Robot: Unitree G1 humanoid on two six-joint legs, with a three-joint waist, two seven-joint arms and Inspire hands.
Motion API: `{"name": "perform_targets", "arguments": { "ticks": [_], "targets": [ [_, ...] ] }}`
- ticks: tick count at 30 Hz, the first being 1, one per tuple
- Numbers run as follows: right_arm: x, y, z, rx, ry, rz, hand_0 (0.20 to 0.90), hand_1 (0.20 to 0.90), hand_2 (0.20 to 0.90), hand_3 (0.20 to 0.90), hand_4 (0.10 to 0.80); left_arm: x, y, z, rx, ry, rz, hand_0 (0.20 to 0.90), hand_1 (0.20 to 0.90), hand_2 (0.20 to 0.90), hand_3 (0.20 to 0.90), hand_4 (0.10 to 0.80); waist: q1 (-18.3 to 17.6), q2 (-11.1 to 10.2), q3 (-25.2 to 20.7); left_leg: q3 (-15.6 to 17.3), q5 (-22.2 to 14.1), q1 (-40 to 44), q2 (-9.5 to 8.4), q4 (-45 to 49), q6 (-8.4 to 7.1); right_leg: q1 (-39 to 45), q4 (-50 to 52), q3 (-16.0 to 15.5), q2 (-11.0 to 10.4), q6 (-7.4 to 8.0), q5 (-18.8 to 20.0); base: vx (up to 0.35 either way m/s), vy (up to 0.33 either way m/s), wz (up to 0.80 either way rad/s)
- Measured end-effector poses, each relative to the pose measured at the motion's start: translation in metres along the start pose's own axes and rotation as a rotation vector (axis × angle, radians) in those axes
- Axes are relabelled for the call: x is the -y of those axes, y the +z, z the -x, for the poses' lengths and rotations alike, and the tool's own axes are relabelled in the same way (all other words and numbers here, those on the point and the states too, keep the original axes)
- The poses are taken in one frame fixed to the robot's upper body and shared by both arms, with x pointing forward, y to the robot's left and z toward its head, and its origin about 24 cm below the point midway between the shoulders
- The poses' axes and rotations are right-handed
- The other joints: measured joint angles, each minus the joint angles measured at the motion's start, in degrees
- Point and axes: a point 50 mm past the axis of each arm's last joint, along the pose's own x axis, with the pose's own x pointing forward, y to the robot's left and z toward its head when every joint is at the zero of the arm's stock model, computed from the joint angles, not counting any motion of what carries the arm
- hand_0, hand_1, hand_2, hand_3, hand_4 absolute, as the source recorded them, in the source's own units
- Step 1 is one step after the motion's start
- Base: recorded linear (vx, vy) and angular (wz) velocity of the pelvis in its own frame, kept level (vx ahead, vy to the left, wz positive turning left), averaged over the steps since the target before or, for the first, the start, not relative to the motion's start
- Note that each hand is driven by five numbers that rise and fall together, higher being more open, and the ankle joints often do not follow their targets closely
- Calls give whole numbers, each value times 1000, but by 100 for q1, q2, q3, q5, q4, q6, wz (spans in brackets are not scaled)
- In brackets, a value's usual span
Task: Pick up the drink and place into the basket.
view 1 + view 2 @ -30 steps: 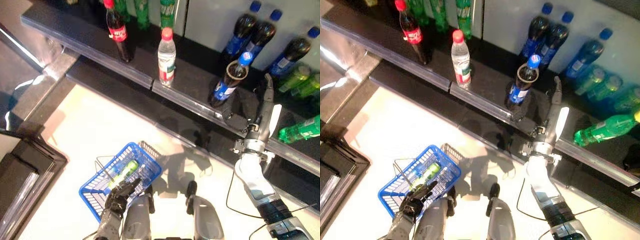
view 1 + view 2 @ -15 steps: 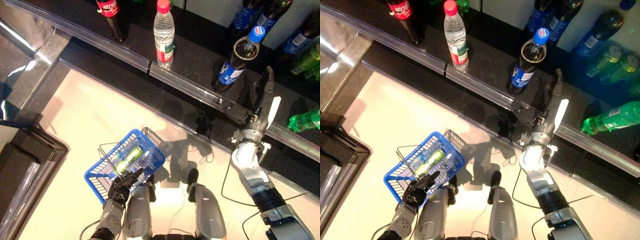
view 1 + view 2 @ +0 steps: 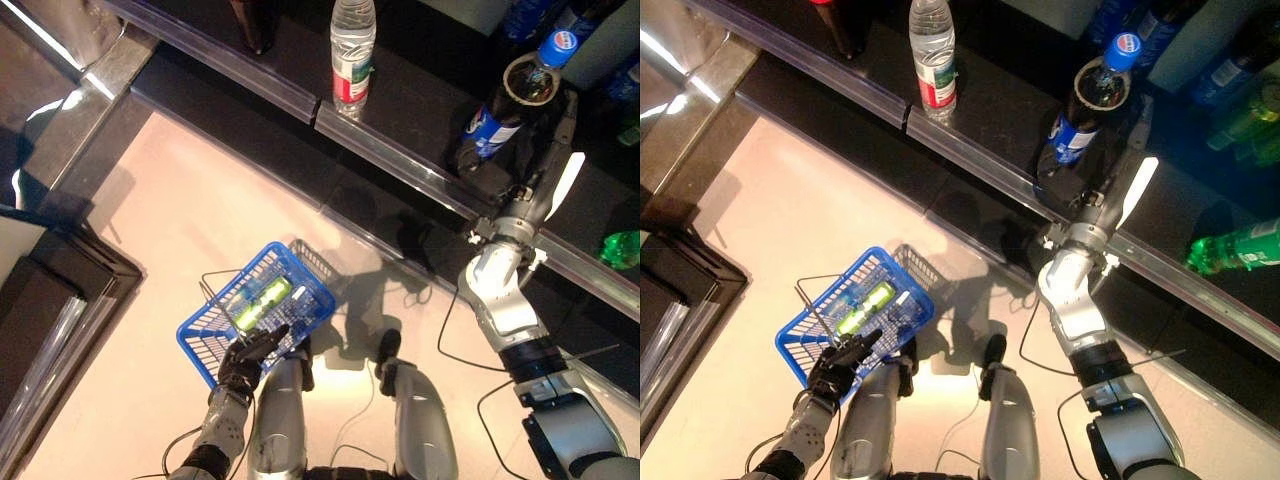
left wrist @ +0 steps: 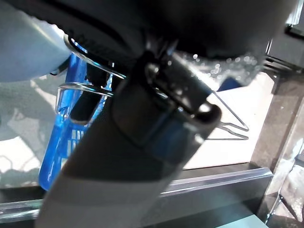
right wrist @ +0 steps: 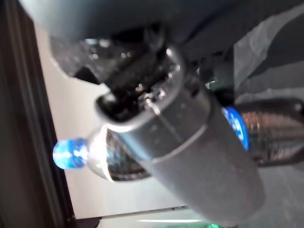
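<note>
A dark cola bottle point(image 3: 503, 108) with a blue cap and blue label stands on the black shelf point(image 3: 420, 105) at the upper right. My right hand point(image 3: 545, 195) reaches up along the bottle's right side, fingers straight and open, close against it. In the right wrist view the bottle point(image 5: 266, 130) shows just past the hand. Low down, the blue wire basket point(image 3: 222, 296) hangs by my left hand point(image 3: 245, 360), whose fingers curl round its wire handle point(image 4: 90, 90). A green bottle point(image 3: 262, 303) lies inside the basket.
A clear water bottle point(image 3: 352, 50) with a red label stands further left on the shelf, and a dark bottle point(image 3: 255, 15) beyond it. A green bottle point(image 3: 622, 248) lies at the right edge. A silver rail point(image 3: 400, 160) fronts the shelf. A dark cabinet point(image 3: 50, 300) is at the left.
The whole picture has shifted, so the camera moved. My right hand has come down closer beside the blue-capped bottle. The left hand still holds the basket.
</note>
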Motion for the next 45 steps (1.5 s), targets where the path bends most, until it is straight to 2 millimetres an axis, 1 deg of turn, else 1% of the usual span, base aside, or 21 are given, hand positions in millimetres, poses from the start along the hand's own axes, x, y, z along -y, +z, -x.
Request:
{"name": "perform_targets", "arguments": {
  "ticks": [5, 13, 24, 25, 26, 27, 28, 29, 34, 38, 39, 41, 45],
  "targets": [
    [-4, 7, -6, 13, -14, -13, 900, 900, 900, 900, 800, 1, 0, 0, 1, -8, -1, 300, 300, 300, 200, 100, 37, 9, 0, -24, 3, -33, -2, -2, -5, -20, 10, -21, 0, -2, -22, 31, -1, 2],
    [-4, 5, -6, -21, -18, -12, 900, 900, 900, 900, 800, 6, 0, 0, 2, -27, -5, 300, 300, 300, 200, 100, 93, 17, -1, -59, 4, -85, -40, 1, -7, -92, 113, -31, -45, 15, -73, 20, 5, 2],
    [-6, 8, -9, -17, -53, -25, 900, 900, 900, 900, 800, 8, 2, -1, 8, -35, 11, 300, 300, 300, 200, 100, 105, 44, -10, -191, 34, -169, -42, 44, -47, -155, 256, -132, -63, -47, -156, 16, 2, 4],
    [-6, 8, -11, -19, -62, -22, 839, 839, 839, 829, 729, 8, 2, -1, 8, -37, 11, 300, 300, 300, 200, 100, 113, 44, -10, -191, 34, -176, -44, 60, -47, -174, 297, -131, -74, -48, -168, 0, 0, 0],
    [-7, 9, -15, -23, -76, -26, 749, 749, 749, 724, 624, 9, 2, -1, 8, -38, 11, 300, 300, 300, 200, 100, 120, 45, -10, -192, 34, -180, -46, 67, -48, -191, 332, -128, -83, -50, -179, 0, 0, 0],
    [-7, 10, -17, -26, -89, -36, 686, 686, 686, 650, 550, 9, 2, -1, 8, -38, 11, 300, 300, 300, 200, 100, 126, 46, -10, -193, 36, -186, -44, 77, -51, -203, 358, -128, -84, -63, -193, 0, 0, 0],
    [-6, 11, -20, -33, -102, -46, 406, 406, 406, 324, 224, 9, 2, -1, 8, -38, 11, 300, 300, 300, 200, 100, 125, 46, -10, -199, 35, -187, -46, 90, -52, -208, 389, -129, -92, -65, -216, 21, 6, 3],
    [-4, 12, -22, -37, -118, -54, 300, 300, 300, 200, 100, 9, 2, -1, 7, -38, 11, 300, 300, 300, 200, 100, 125, 46, -10, -207, 36, -187, -49, 94, -53, -210, 405, -134, -98, -75, -234, 11, 4, 3],
    [-1, 11, -25, -57, -145, -78, 300, 300, 300, 200, 100, 9, 2, -1, 7, -40, 11, 300, 300, 300, 200, 100, 130, 49, -10, -221, 39, -199, -59, 96, -57, -221, 416, -136, -103, -75, -240, 0, 0, 0],
    [4, 9, -30, -78, -182, -89, 300, 300, 300, 200, 100, 11, 3, -1, 12, -52, 12, 300, 300, 300, 200, 100, 135, 56, -13, -250, 39, -294, -95, 119, -56, -327, 505, -143, -147, -64, -278, 5, 4, 2],
    [5, 11, -32, -74, -192, -97, 300, 300, 300, 200, 100, 11, 3, -1, 12, -53, 12, 300, 300, 300, 200, 100, 141, 59, -12, -250, 39, -304, -95, 120, -55, -344, 514, -142, -148, -64, -279, 0, 0, 0],
    [6, 11, -36, -79, -205, -92, 300, 300, 300, 200, 100, 10, 4, -1, 13, -54, 10, 300, 300, 300, 200, 100, 149, 60, -12, -252, 40, -296, -92, 119, -56, -345, 540, -145, -148, -45, -267, 0, 0, 0],
    [7, 11, -37, -86, -211, -98, 300, 300, 300, 200, 100, 10, 3, -1, 11, -64, 12, 300, 300, 300, 200, 100, 174, 60, -12, -255, 41, -291, -94, 124, -57, -344, 565, -147, -149, -50, -271, 0, 0, 0]
  ]
}}
